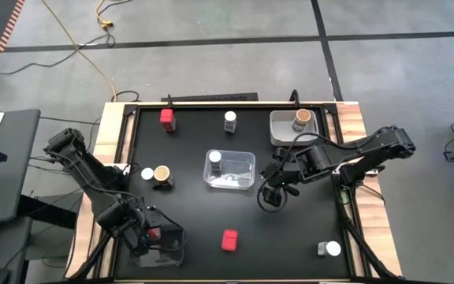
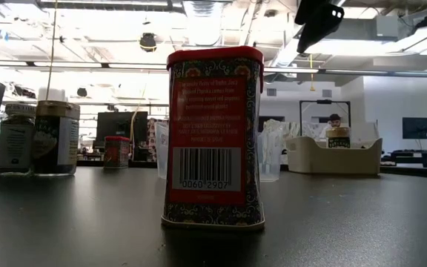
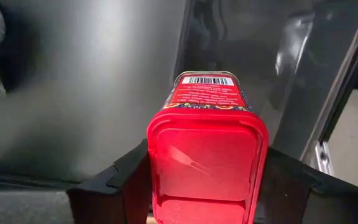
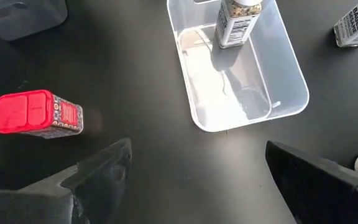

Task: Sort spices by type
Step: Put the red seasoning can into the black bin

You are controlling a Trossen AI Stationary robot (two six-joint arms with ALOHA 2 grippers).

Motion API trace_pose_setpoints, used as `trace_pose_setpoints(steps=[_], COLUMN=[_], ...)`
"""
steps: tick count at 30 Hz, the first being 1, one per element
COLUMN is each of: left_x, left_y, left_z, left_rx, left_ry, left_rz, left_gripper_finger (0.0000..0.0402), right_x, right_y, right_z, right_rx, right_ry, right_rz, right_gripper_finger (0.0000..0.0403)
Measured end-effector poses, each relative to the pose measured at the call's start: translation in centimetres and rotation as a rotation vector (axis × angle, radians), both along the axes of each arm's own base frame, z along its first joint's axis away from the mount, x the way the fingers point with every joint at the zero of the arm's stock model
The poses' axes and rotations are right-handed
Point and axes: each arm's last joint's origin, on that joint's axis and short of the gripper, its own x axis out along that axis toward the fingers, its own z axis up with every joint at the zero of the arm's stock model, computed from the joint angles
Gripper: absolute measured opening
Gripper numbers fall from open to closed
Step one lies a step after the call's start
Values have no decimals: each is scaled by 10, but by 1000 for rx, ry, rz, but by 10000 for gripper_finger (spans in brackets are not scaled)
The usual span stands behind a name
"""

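Note:
My left gripper [image 1: 154, 235] is at the near left, over a dark see-through tray [image 1: 172, 251], and is shut on a red boxy spice tin [image 3: 207, 165]. My right gripper [image 4: 197, 180] hangs open and empty above the table, right of the clear tray [image 1: 243, 175]. That tray holds one white-lidded jar [image 1: 215, 158]. A second red tin [image 1: 228, 240] stands on its base at the near middle. A third [image 1: 166, 117] stands at the far left. A white-lidded jar [image 1: 146, 174] and a tan jar [image 1: 161, 173] stand together at the left. Another tan jar [image 1: 303, 117] sits in the grey tray [image 1: 280, 132]. My left gripper pinches the red tin between its two fingers [image 3: 128, 177], one on each broad side just below the red lid [image 3: 160, 186]. The fingers point down from above. The tin is upright, lid up. Whether its base rests on the tray floor I cannot tell.
A white-lidded jar [image 1: 230, 120] stands at the far middle, and another [image 1: 329, 249] sits at the near right corner. Wooden rails [image 1: 353, 126] border the black table. Open table lies between the clear tray and the near red tin.

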Motion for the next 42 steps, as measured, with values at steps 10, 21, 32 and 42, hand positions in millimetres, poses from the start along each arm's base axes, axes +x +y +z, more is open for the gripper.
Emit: trace_pose_setpoints(steps=[10,21,32,42], left_x=[-5,1,0,4], left_y=[-10,-34,-31,-35], left_z=[-18,-36,-39,-46], left_rx=[-41,46,109,126], left_ry=[33,117,122,126], left_rz=[111,40,-108,-103], left_gripper_finger=[220,216,216,218], right_x=[0,0,1,1], right_y=[0,-1,-2,-2], right_z=[0,0,0,0], right_rx=[5,1,6,7], right_ry=[-1,0,-6,-7], right_rz=[-8,-4,-16,-17], right_gripper_finger=[397,397,397,397])
